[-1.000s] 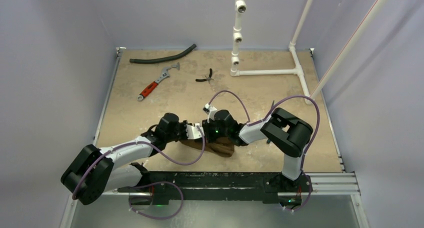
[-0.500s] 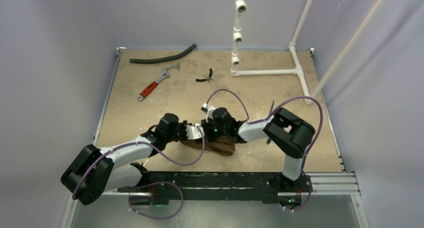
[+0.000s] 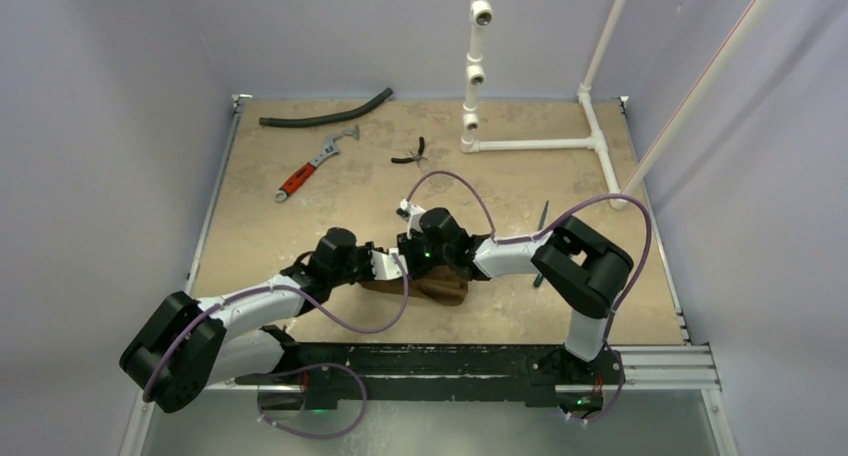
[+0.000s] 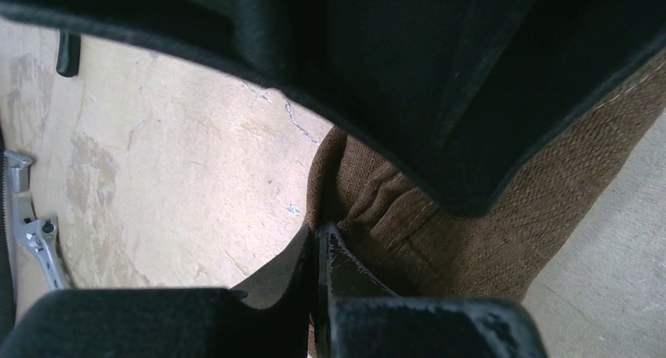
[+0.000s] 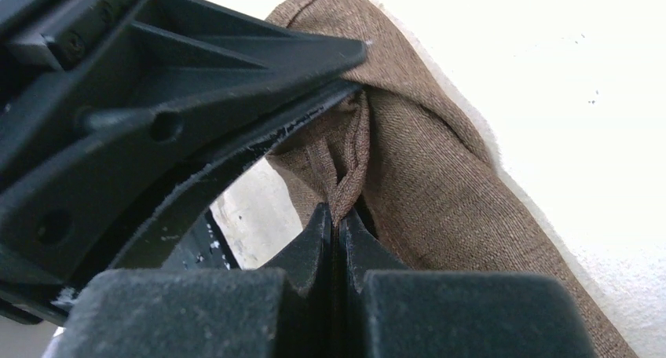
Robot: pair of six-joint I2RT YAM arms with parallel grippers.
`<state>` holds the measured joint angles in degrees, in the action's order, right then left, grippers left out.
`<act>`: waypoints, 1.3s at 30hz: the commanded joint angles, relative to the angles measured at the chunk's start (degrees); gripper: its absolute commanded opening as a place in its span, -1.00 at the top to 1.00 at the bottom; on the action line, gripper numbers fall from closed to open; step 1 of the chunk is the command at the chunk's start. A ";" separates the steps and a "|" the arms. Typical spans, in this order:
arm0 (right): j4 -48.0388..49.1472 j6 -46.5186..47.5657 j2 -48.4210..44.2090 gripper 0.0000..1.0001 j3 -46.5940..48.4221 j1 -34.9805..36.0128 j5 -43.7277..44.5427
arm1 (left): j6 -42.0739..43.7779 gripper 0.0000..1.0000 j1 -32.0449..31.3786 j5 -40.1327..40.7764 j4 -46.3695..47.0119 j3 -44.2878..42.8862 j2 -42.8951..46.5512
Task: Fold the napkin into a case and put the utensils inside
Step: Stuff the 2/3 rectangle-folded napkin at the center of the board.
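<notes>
The dark-brown napkin lies bunched near the table's front edge, between the two arms. My left gripper is shut on the napkin's left edge; in the left wrist view its tips pinch the cloth. My right gripper is shut on a raised fold of the napkin; its tips clamp the ridge. The two grippers almost touch. A dark thin utensil lies behind the right forearm, partly hidden. The blue spoon is out of view.
A red-handled wrench, a black hose and small black pliers lie at the back left. A white pipe frame stands at the back right. The wrench also shows in the left wrist view.
My right gripper has risen a little, drawing the pinched fold with it. The left gripper has barely moved.
</notes>
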<state>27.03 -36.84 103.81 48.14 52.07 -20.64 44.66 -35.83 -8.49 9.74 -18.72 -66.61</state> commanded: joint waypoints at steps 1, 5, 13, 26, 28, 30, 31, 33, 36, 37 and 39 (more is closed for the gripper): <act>2.05 0.29 1.31 1.00 3.25 -0.48 -2.51 | 1.52 1.00 -0.51 -0.66 0.60 0.54 1.52; 3.87 -0.43 1.21 1.00 2.44 -1.18 -2.38 | 2.19 1.00 -0.53 -0.54 -0.41 1.04 2.17; 5.65 -0.09 1.86 1.00 4.22 -1.89 -2.30 | 3.68 1.00 -0.85 -1.08 -1.43 1.50 2.41; 8.61 -3.52 12.34 1.00 2.20 -2.26 -5.38 | -0.77 1.00 -0.77 1.48 1.74 -0.25 2.82; 8.97 -3.59 12.47 1.00 1.18 -2.69 -5.24 | -1.44 1.00 -0.74 1.19 1.31 -0.30 3.35; 9.61 -3.87 12.89 1.00 0.59 -2.89 -5.66 | -0.25 1.00 -0.79 -1.47 -0.86 -0.04 4.48; 9.95 -4.20 13.29 1.00 0.42 -3.13 -6.12 | 0.99 1.00 -0.75 -3.50 -2.05 0.40 5.44; 10.61 -4.40 13.43 1.00 0.06 -3.50 -6.50 | 3.89 0.97 -0.77 -7.18 -5.39 1.50 7.44; 10.09 -3.69 13.23 1.00 0.25 -4.35 -7.34 | 7.55 0.95 -0.84 -7.85 -7.32 2.49 8.07; 9.99 -3.52 13.04 1.00 0.14 -4.55 -7.45 | 8.45 0.95 -0.81 -6.64 -7.55 2.54 7.62; 9.97 -3.44 12.96 1.00 0.28 -4.70 -7.96 | 9.41 0.94 -0.79 -5.70 -7.88 2.65 6.49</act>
<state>41.98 -42.00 115.13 50.11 48.49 -29.65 49.93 -36.14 -11.99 4.36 -16.97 -59.05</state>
